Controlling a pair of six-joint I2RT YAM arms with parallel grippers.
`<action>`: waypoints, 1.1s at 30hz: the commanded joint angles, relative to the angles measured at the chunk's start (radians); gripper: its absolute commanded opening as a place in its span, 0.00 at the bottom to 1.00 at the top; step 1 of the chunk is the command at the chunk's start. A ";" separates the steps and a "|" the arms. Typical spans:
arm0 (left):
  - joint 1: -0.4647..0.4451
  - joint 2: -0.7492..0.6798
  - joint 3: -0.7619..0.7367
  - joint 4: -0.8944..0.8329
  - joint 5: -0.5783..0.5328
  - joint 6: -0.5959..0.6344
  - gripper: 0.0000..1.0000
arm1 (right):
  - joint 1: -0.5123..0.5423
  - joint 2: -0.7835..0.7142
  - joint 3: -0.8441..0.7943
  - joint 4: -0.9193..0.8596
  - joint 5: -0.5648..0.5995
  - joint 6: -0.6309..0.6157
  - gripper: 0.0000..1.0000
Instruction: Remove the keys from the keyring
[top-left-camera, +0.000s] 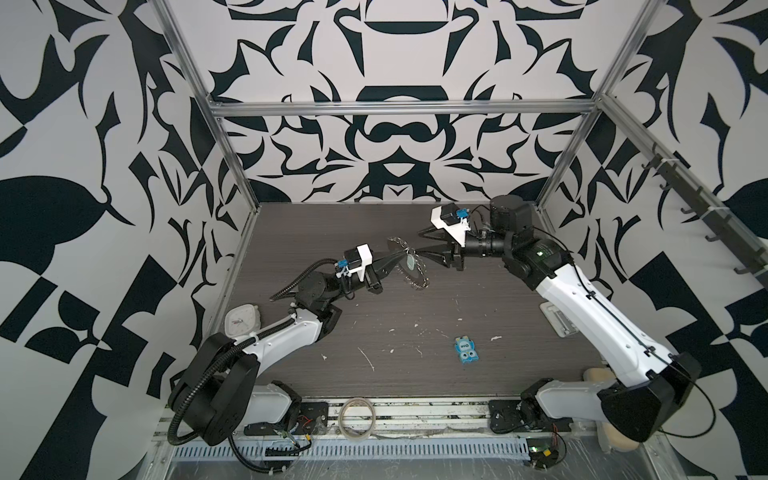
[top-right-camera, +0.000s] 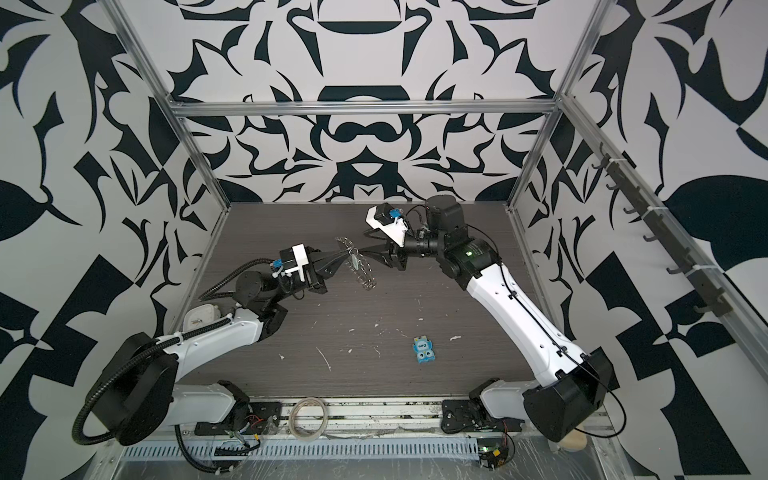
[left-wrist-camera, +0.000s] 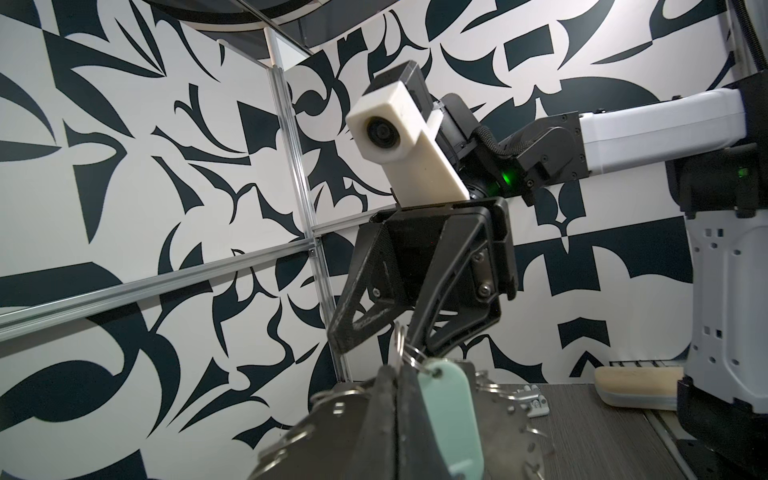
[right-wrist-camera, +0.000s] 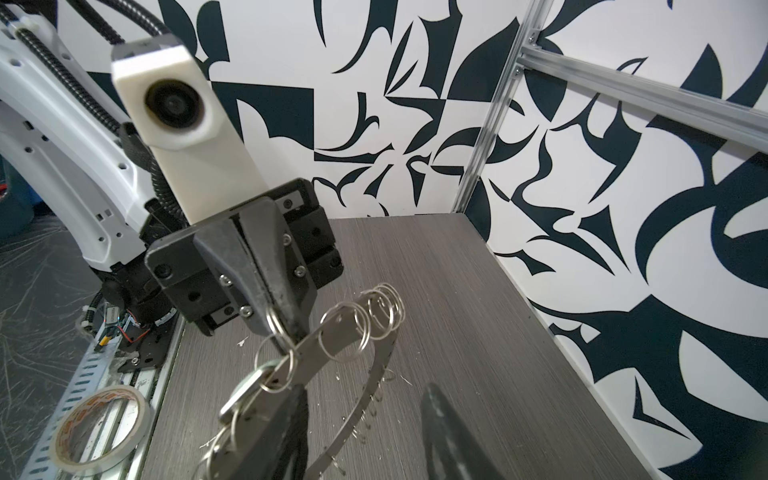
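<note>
Grey surface (top-left-camera: 374, 324) lies below. The left claw (right-wrist-camera: 280, 324) is clenched on the keyring (right-wrist-camera: 309, 351), held up on its edge in the air. The keys (left-wrist-camera: 446, 415) hang from its rim, just beside the right claw (top-left-camera: 422, 244), which is released and nearer them.

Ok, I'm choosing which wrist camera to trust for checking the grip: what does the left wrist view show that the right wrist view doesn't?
Only the left wrist view: the right gripper seen head-on, jaws apart close to the split rings, and the flat face of the pale fob.
Only the right wrist view: the left gripper shut on the rim of the keyring, and the tape roll beside the table.
Both: the keyring disc with its split rings, and the patterned walls.
</note>
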 joint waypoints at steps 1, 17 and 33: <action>0.004 -0.015 0.010 0.071 0.001 -0.016 0.00 | -0.004 -0.003 0.041 0.013 -0.002 -0.004 0.47; 0.004 -0.009 0.015 0.071 0.004 -0.020 0.00 | -0.003 0.013 0.044 0.029 -0.119 0.052 0.46; 0.004 -0.003 0.018 0.071 0.009 -0.025 0.00 | -0.001 0.021 0.036 0.037 -0.101 0.051 0.45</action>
